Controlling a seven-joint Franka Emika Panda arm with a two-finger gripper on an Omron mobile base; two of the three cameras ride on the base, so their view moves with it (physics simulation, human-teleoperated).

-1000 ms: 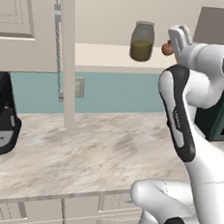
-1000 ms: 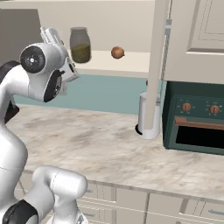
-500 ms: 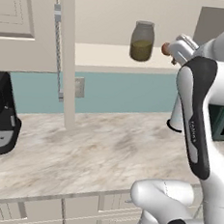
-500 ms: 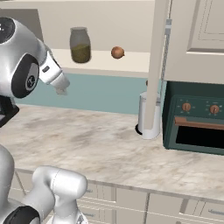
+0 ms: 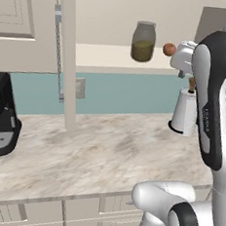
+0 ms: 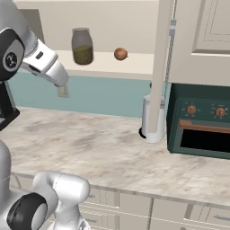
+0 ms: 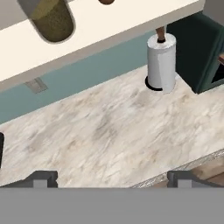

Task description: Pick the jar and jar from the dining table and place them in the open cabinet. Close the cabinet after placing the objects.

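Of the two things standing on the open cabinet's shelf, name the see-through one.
The glass jar with olive-green contents and a lid: its fill shows through the wall. The small orange-brown ball beside it, standing apart from it, is solid and opaque.

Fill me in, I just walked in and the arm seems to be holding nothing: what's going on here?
One jar, the small one with olive-green contents, stands on the cream shelf of the open cabinet, near a small orange-brown ball. The tool is open and empty, hanging over the marbled counter and looking toward a paper towel roll. The larger jar isn't on the shelf, and the cabinet doors stand open, so the job looks only partly done.
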